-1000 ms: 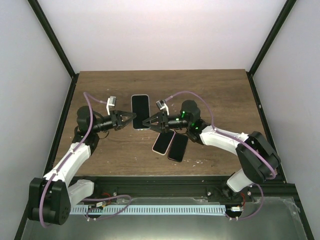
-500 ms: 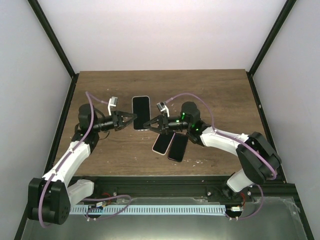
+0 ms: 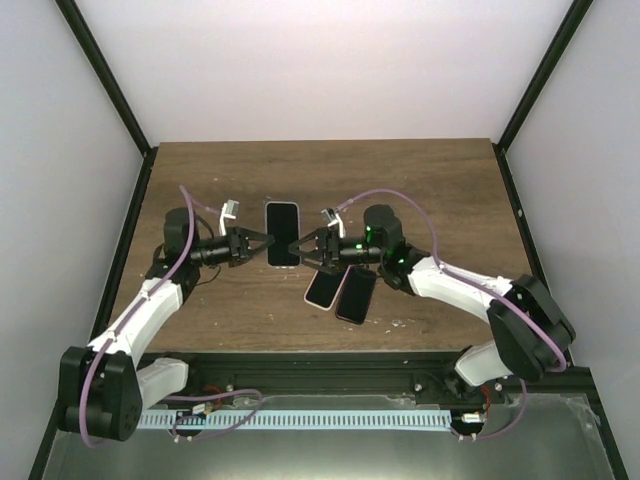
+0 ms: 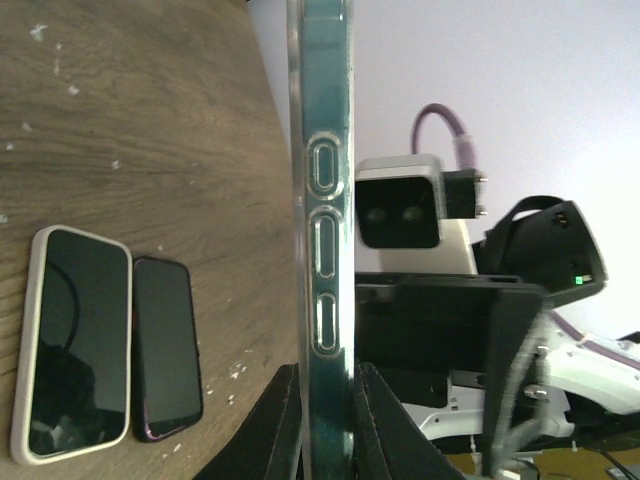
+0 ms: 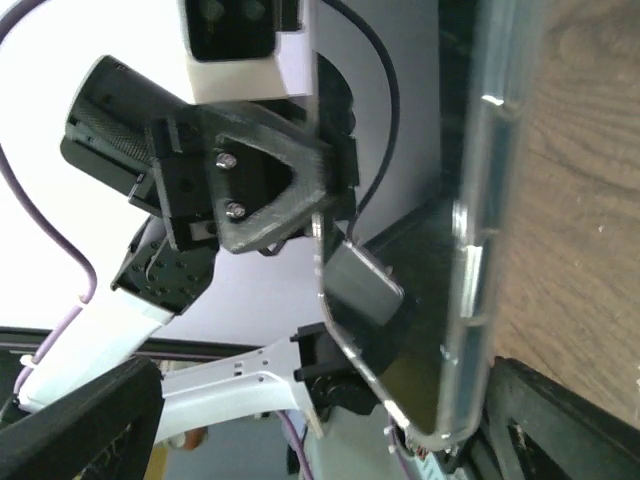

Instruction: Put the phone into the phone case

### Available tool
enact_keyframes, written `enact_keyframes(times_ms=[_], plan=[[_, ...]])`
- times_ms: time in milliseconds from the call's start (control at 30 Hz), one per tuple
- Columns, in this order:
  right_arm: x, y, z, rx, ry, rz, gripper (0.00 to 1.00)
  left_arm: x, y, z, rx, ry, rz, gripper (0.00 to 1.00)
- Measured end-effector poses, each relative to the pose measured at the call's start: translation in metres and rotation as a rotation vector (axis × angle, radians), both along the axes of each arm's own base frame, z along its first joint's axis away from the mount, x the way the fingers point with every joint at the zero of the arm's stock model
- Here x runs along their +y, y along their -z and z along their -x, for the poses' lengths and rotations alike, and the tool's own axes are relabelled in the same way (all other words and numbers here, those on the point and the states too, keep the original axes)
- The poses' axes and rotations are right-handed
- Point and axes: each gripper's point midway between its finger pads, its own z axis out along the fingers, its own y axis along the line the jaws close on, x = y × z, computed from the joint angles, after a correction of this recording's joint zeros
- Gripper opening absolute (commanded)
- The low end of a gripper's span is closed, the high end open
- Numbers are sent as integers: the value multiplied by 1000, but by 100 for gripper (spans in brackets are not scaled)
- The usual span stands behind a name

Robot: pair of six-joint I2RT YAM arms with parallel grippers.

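Note:
A dark-screened phone [image 3: 283, 234] sits inside a clear phone case [image 4: 326, 200], whose side button covers show in the left wrist view. My left gripper [image 3: 262, 245] [image 4: 327, 400] is shut on the cased phone's left edge, holding it flat, face up, at mid-table. My right gripper [image 3: 301, 250] [image 5: 325, 385] is open at the phone's right edge, one finger on each side of the case rim [image 5: 478, 260]. Whether those fingers touch the case I cannot tell.
Two more phones lie side by side on the wooden table [image 3: 430, 190], nearer than the held one. One is a white-rimmed phone [image 3: 357, 293] [image 4: 75, 340], the other a dark phone [image 3: 325, 285] [image 4: 168, 350]. Black frame rails border the table.
My right gripper closed at the phone's right edge half a second ago and now stands open again. The held phone has shifted slightly toward the near side with both arms.

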Motion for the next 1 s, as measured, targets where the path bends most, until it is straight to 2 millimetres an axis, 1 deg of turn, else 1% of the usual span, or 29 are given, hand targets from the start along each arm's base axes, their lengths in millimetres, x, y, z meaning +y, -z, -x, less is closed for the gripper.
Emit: enact_keyframes(times_ms=[67,167,233,333,467,567,667,767,900,1000], plan=[[-6,-1,-4,-16,38,23,100,1,10,-1,22,-5,-22,5],[-17,-7,-8,-53,95,45,100,2,33,-4,76,-9,-65,5],[-25,-12,-11,-85,133,58,100,4,55,-6,136,-14,-106,5],[-33,-15,-12,-119,170,83,100,6,87,-9,228,-22,-164,5],[-42,-12,-15,-143,214,129,100,8,128,-11,348,-15,-211,6],[-50,-10,-19,-154,244,155,100,9,152,-10,416,-15,-236,7],[-56,-8,-22,-161,264,177,100,11,166,-10,446,-17,-255,10],[-59,-7,-23,-167,275,190,100,11,173,-8,463,-16,-265,19],[-62,-5,-23,-170,286,208,100,12,176,-8,452,-13,-279,29],[-64,-3,-24,-169,295,219,100,13,179,-7,449,-11,-294,41]])
